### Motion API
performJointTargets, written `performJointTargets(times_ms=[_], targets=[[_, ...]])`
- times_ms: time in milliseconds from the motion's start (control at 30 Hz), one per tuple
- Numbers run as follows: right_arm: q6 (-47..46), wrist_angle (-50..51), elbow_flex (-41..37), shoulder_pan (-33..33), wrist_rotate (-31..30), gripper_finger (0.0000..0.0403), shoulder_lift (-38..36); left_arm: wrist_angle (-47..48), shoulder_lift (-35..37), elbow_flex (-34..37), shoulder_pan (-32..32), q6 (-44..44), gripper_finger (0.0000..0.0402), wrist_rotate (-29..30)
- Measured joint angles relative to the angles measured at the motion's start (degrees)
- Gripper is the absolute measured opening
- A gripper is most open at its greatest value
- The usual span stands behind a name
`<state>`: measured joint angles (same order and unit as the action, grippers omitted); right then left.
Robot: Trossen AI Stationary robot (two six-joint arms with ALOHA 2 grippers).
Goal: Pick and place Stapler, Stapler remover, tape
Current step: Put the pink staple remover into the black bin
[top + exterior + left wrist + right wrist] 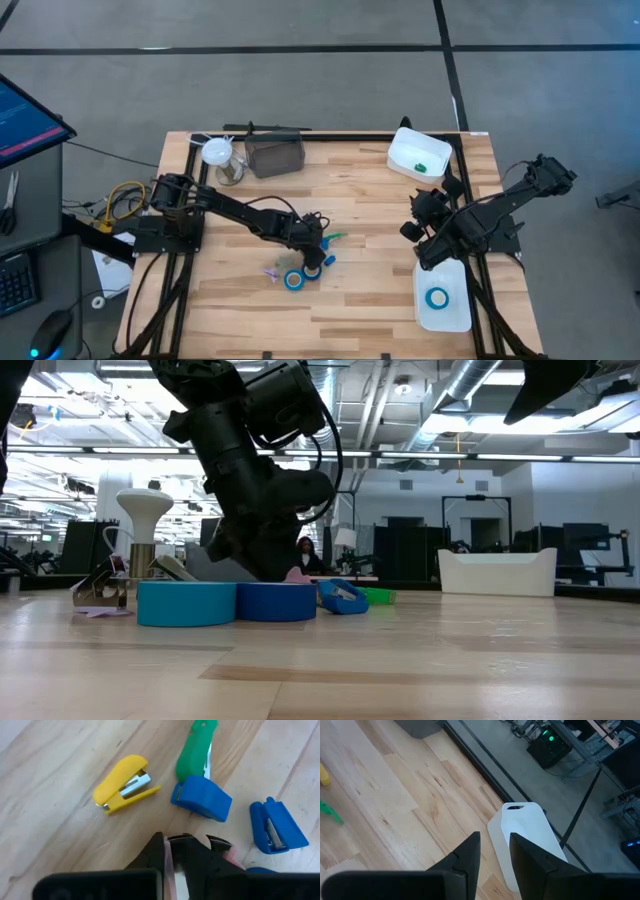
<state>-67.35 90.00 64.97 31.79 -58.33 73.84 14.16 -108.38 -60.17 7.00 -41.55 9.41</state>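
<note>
L gripper (187, 851) fingertips hidden, contents unclear

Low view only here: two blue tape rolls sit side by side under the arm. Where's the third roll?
Observer: The third roll lies inside a white tray at the table's near right corner, seen from above.
Operator: Which arm is over my two rolls?
Observer: The left one. The right pincer hangs open over the table between that tray and a second tray at the far right corner.
Operator: Any stapler that I am missing?
Observer: Yes. A yellow stapler lies on the wood just ahead of the left pincer.
</note>
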Motion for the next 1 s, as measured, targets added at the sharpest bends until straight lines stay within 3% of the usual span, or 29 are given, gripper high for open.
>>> performJointTargets(times_ms=[333,633,833,1000], targets=[[0.0,0.0,0.0,0.0,0.0,0.0097,0.0,-0.1,8.2,0.1,-2.9,8.6,0.0035,5.6],[-0.1,0.0,0.0,0.0,0.0,0.0097,0.0,0.4,21.4,0.1,-8.0,24.9,0.003,19.5],[-0.2,0.0,0.0,0.0,0.0,0.0097,0.0,0.5,27.1,0.1,-14.9,34.5,0.0026,26.7],[-0.2,-0.1,0.0,0.0,0.0,0.0097,0.0,0.6,27.7,0.0,-24.3,38.4,0.0027,27.5]])
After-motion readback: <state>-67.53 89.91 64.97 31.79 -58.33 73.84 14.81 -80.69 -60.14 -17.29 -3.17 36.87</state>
